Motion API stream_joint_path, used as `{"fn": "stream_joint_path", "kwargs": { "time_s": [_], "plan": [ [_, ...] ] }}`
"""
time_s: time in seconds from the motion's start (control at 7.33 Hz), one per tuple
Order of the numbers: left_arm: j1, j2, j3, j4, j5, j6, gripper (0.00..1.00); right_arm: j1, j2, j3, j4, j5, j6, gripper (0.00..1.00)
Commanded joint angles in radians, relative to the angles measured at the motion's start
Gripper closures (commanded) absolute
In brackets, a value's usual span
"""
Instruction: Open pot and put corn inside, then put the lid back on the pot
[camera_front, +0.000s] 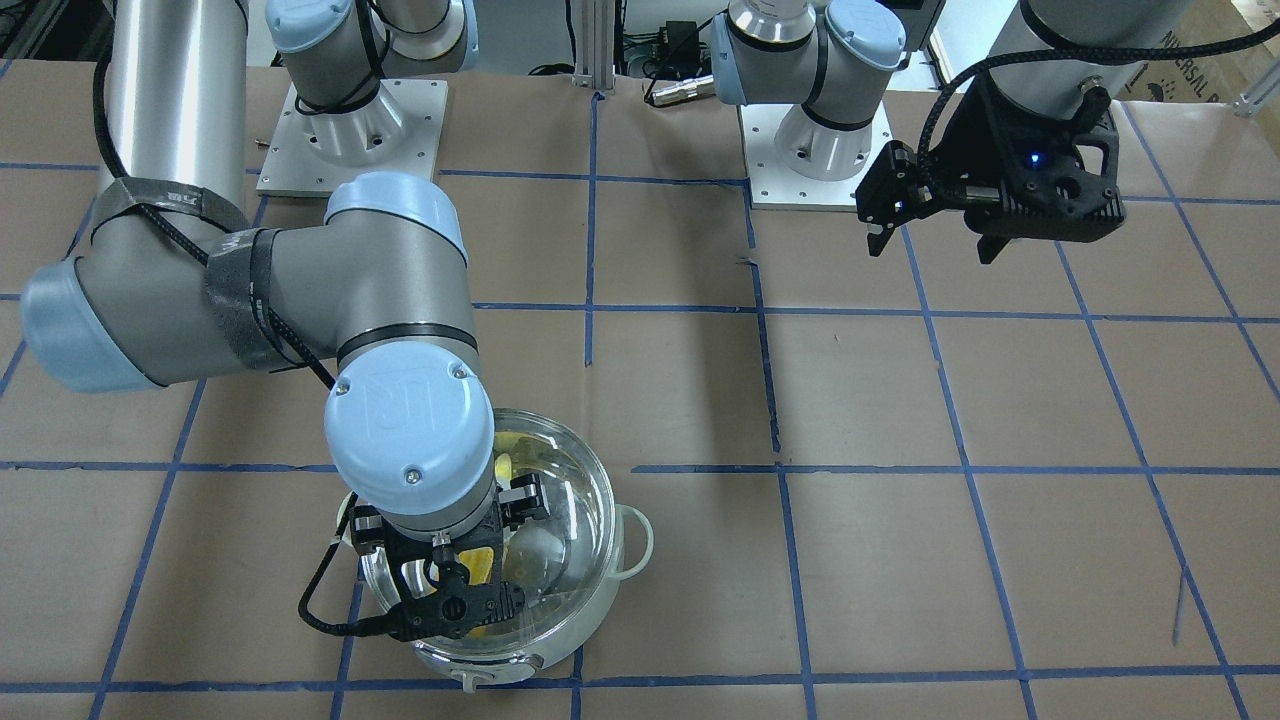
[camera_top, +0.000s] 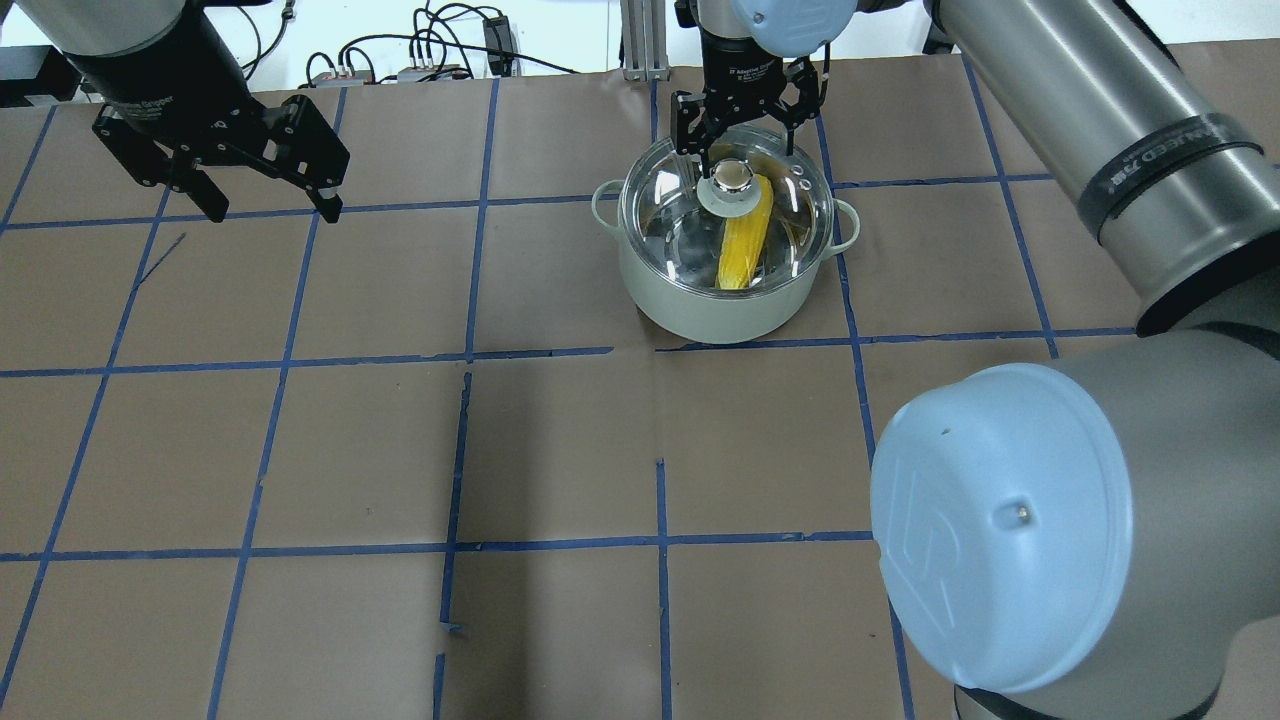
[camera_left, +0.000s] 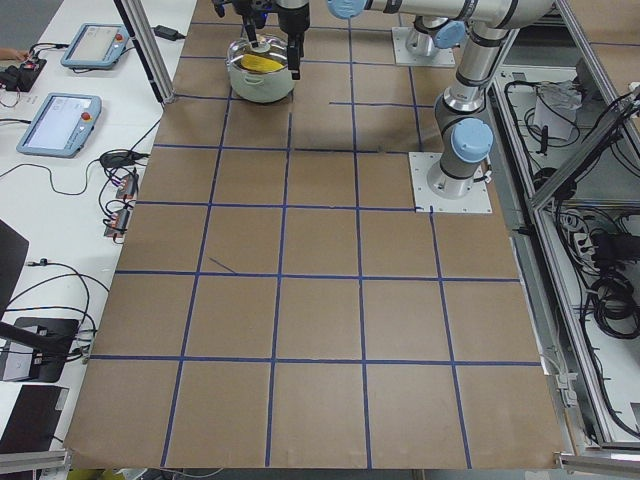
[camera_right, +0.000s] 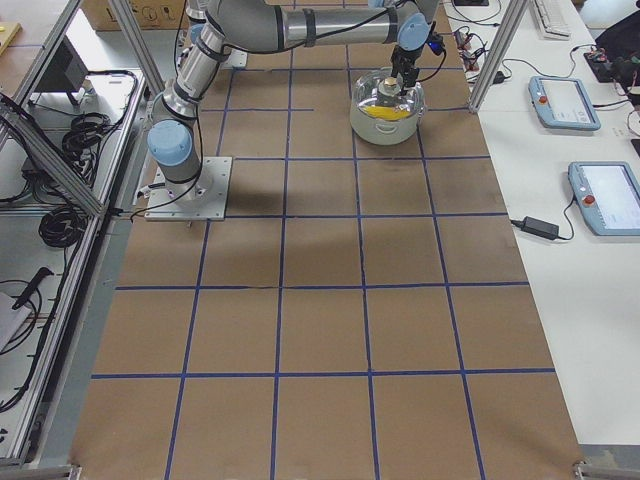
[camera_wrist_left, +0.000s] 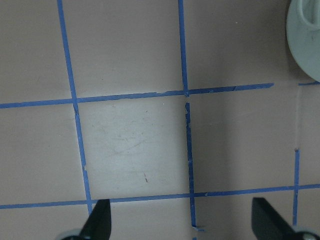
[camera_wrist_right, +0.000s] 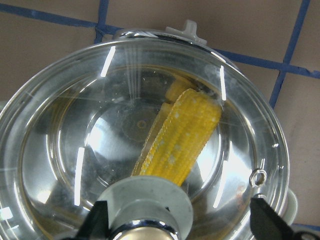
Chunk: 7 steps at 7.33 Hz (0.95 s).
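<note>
The pot (camera_top: 700, 310) stands on the brown-papered bench (camera_top: 560, 450), on the far side from the robot and a little toward its right. The glass lid (camera_top: 795, 215) is seated level on the rim. The corn (camera_top: 745, 245) lies inside the pot, seen through the glass, running from under the knob (camera_top: 733, 178) toward the pot's near wall. One pale loop handle (camera_top: 846, 222) sticks out on each side. The right fingers (camera_top: 688, 130) hang directly over the lid, spread wide and released. One sits on each side of the knob with a clear gap, and they grasp nothing. The right wrist view shows the same thing, with the knob low between two dark fingertips and the cob beneath the dome. The left fingers (camera_top: 322, 190) hover well away over bare paper and blue tape lines (camera_top: 470, 200) on the robot's left, also spread apart and empty. In the left wrist view only a pale edge of the pot shows, in the upper right corner.
</note>
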Motion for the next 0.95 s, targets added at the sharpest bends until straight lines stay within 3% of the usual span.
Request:
{"fn": "stream_joint_path", "kwargs": {
  "time_s": [0.0, 0.27, 0.55, 0.82],
  "plan": [
    [0.000, 0.000, 0.000, 0.000, 0.000, 0.000, 0.00, 0.014, 0.001, -0.002, 0.000, -0.006, 0.016, 0.01],
    [-0.002, 0.000, -0.002, 0.000, 0.000, 0.000, 0.00, 0.049, 0.005, -0.018, -0.013, 0.030, 0.145, 0.00],
    [0.000, 0.000, 0.000, 0.000, 0.000, 0.000, 0.00, 0.045, -0.016, -0.025, 0.001, 0.024, 0.145, 0.00],
    [0.000, 0.000, -0.002, 0.000, 0.000, 0.000, 0.00, -0.011, -0.103, -0.006, 0.074, 0.019, 0.083, 0.00]
  ]
}}
